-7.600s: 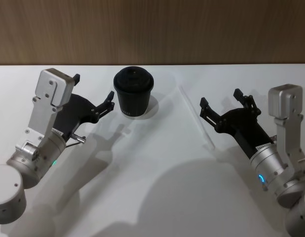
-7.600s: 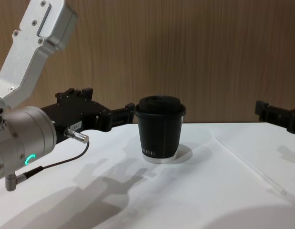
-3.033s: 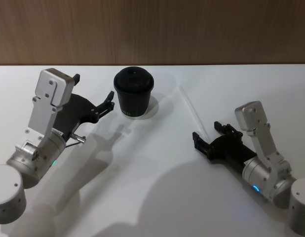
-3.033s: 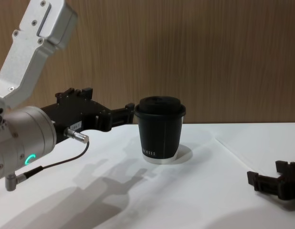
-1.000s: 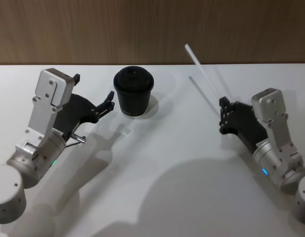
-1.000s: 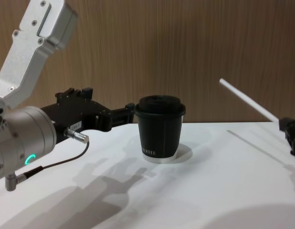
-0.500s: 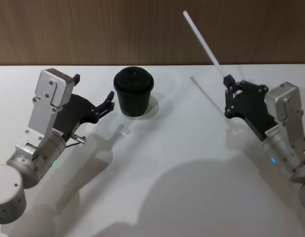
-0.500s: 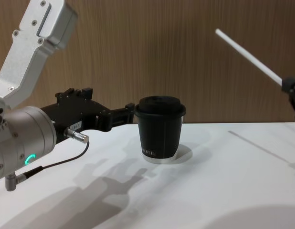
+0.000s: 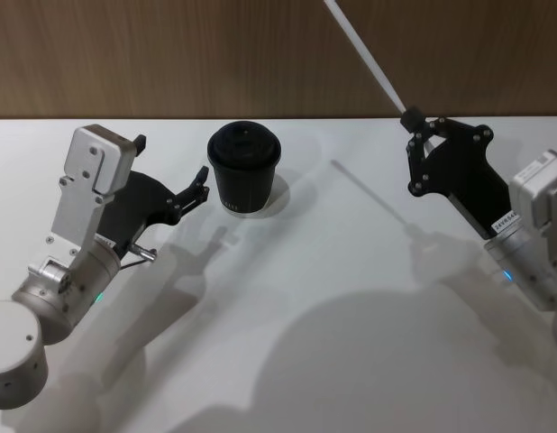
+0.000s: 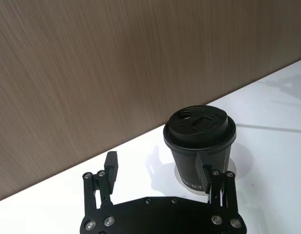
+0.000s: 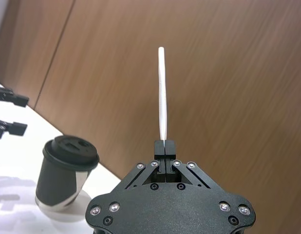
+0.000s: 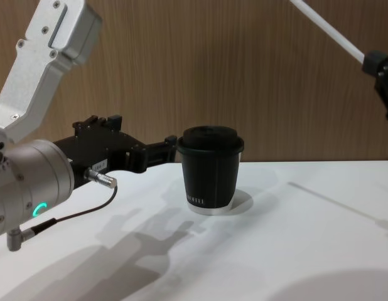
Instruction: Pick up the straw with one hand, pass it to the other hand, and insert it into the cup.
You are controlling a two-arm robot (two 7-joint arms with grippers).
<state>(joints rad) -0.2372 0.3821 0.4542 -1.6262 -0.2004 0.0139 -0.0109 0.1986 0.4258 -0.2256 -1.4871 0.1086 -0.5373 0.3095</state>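
The straw is pinched by one end in the right claw and held high above the counter, slanted so its free length is offered for handover. The left claw is spread just beside the cup.

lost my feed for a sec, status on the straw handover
Right gripper shut on straw, up in the air. Left gripper open beside cup. The cup stands between them.

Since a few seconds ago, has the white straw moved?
Yes. The straw left the table and now sticks up from the right gripper, well above the cup.
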